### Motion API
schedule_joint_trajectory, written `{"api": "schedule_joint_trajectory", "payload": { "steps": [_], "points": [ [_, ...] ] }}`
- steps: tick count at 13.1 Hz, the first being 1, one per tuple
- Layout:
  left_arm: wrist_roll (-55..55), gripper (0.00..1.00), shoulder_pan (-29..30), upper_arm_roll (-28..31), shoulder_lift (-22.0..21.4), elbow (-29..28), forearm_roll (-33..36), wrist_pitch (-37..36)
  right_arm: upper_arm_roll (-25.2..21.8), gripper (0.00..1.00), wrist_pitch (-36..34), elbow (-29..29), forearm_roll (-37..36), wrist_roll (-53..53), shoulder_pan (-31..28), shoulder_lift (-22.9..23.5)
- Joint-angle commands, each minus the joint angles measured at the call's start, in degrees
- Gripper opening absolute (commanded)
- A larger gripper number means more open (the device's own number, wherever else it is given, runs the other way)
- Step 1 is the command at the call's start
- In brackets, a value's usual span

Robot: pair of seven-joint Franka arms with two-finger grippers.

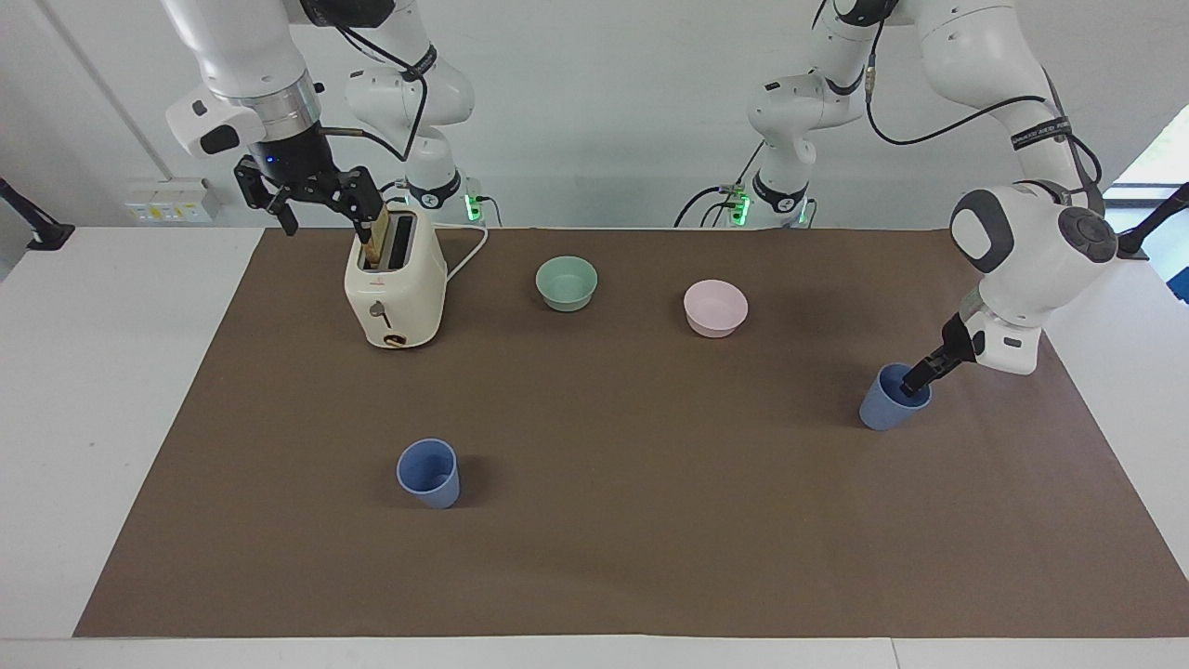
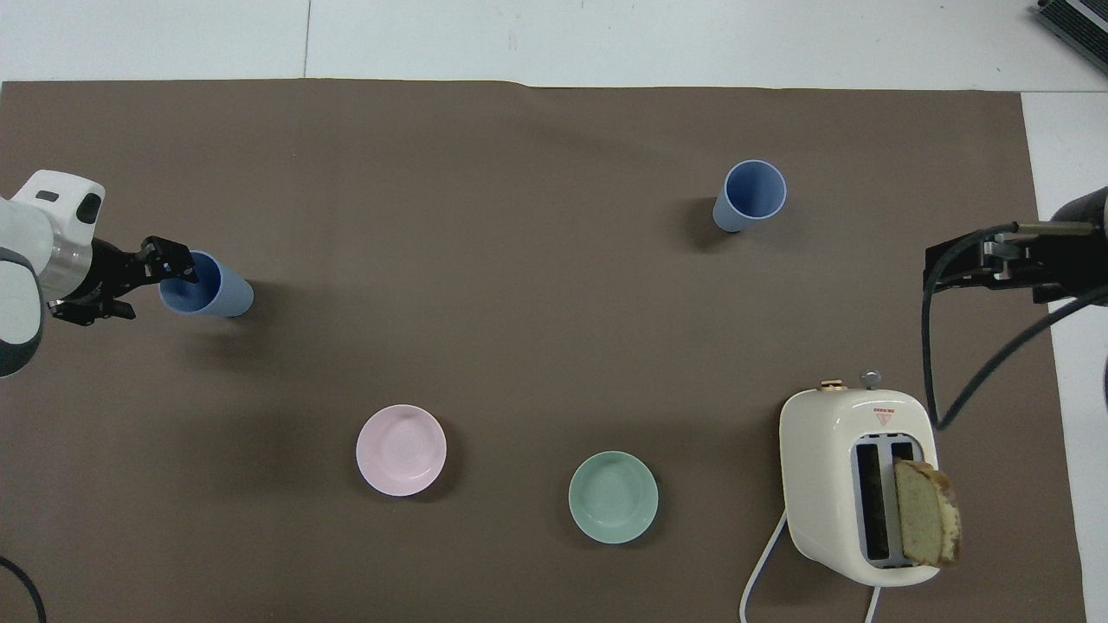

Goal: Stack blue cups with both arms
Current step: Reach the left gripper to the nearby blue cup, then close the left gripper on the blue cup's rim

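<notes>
One blue cup stands upright on the brown mat toward the left arm's end; it also shows in the overhead view. My left gripper has come down to this cup's rim, its tip at or just inside the rim. The second blue cup stands upright and alone toward the right arm's end, farther from the robots. My right gripper is open and empty, held up in the air beside the toaster, where the arm waits.
A cream toaster with a slice of bread in one slot stands near the robots. A mint-green bowl and a pale pink bowl sit near the robots at mid-table. The brown mat covers the table.
</notes>
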Motion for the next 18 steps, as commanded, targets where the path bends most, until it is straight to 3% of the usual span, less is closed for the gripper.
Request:
{"api": "schedule_joint_trajectory", "payload": {
  "steps": [1, 3, 6, 11, 14, 18],
  "points": [
    [-0.88, 1.00, -0.22, 0.18, -1.26, -1.82, -0.25, 1.48, 0.51, 1.00, 1.05, -0.82, -0.13, -1.26, -1.03, -0.45],
    [-0.70, 0.86, -0.13, 0.18, -1.26, -1.82, -0.33, 1.48, 0.51, 1.00, 1.05, -0.74, -0.22, -1.34, -1.03, -0.45],
    [-1.14, 0.77, -0.57, 0.18, 0.76, -1.82, -0.33, 3.40, 0.51, 1.00, 1.13, -0.74, -0.22, -1.34, -1.03, -0.45],
    [-0.97, 0.00, -0.83, 0.18, 1.11, -0.59, -0.42, 2.27, 0.51, 1.00, 1.13, -0.74, -0.22, -1.34, -1.03, -0.45],
    [-0.79, 0.00, -1.10, -0.08, 1.12, 1.86, -0.42, 0.61, 0.51, 1.00, 1.66, -0.74, -0.22, -1.43, -1.03, -0.36],
    [-5.76, 0.00, -4.07, -0.35, -1.69, 10.20, -0.51, -8.78, 0.51, 1.00, 1.92, -0.21, -0.75, -1.43, -1.12, 0.34]
  ]
}}
